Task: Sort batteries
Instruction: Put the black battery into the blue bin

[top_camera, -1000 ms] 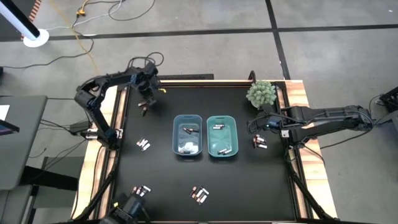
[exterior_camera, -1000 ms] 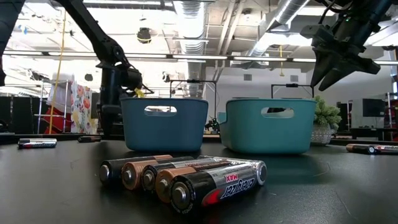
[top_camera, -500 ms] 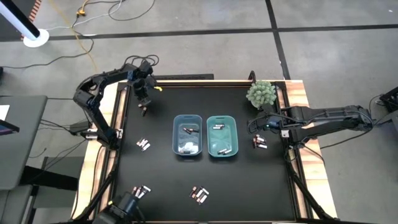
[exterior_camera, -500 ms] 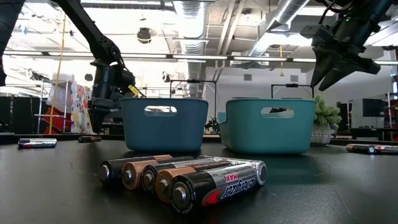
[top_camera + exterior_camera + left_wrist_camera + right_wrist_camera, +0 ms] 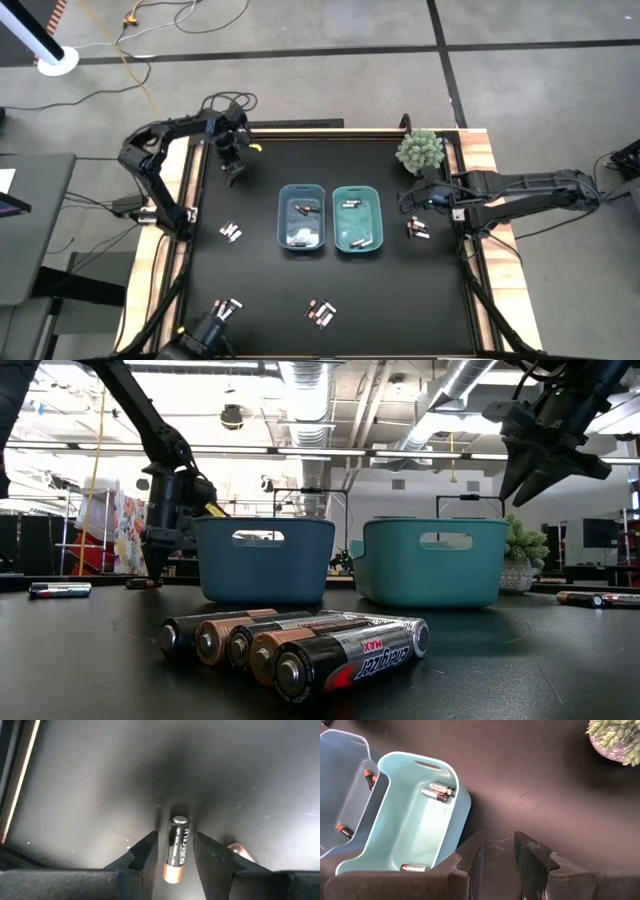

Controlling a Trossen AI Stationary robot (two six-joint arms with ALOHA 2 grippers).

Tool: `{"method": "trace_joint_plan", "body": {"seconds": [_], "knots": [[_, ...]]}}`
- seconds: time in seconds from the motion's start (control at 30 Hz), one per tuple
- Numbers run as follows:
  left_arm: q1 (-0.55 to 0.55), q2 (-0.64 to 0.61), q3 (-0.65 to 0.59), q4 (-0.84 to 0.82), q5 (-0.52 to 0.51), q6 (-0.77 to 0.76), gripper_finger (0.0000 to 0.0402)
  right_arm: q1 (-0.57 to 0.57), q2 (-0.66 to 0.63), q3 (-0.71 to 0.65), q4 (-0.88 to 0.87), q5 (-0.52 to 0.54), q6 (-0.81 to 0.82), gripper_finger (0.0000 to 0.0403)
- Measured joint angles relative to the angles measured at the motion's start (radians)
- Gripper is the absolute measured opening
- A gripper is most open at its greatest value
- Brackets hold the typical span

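The left tool [image 5: 174,851] is down at the far left corner of the desk [image 5: 260,280], its two fingers [image 5: 145,851] standing open on either side of a single battery [image 5: 177,848] that lies flat on the dark surface. From the left wrist view the battery sits squarely in the gap, its long axis running along the fingers, not across them, copper end toward the wrist. Neither finger appears to touch it yet, so it is straddled, not gripped. That is the relation the next move seems to turn on: closing would pinch the battery across its narrow body, which is probably the hold wanted.

The right tool [image 5: 497,851] hangs above the desk just right of the teal bin [image 5: 357,222], holding nothing; its fingers stand a little apart over bare surface. The left arm is plainly the nearer one to this battery.

Other batteries lie in small clusters: one at the left side [image 5: 231,232], two along the near edge [image 5: 320,313], one right of the bins [image 5: 417,229]. Both the blue bin [image 5: 301,218] and the teal bin already hold a few. A small potted plant [image 5: 420,150] stands at the far right.
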Motion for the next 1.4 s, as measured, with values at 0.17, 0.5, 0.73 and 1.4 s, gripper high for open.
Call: {"method": "trace_joint_plan", "body": {"seconds": [0.17,0.5,0.73,1.4], "knots": [[-0.007,0.001,-0.038,0.057,-0.059,-0.006,0.0117,-0.031,0.0,0.0,0.0,0.0,-0.001,0.0127],[-0.002,-0.001,-0.068,0.103,-0.087,-0.011,0.0102,-0.042,0.0,0.0,0.002,0.0,-0.018,0.0127],[-0.002,0.001,-0.069,0.126,-0.139,0.014,0.0038,-0.042,0.0,0.0,0.002,0.0,-0.018,0.0127],[-0.104,-0.246,0.04,0.115,-0.012,-0.249,0.0038,-0.042,0.0,0.0,0.002,0.0,-0.072,0.0127]]}}
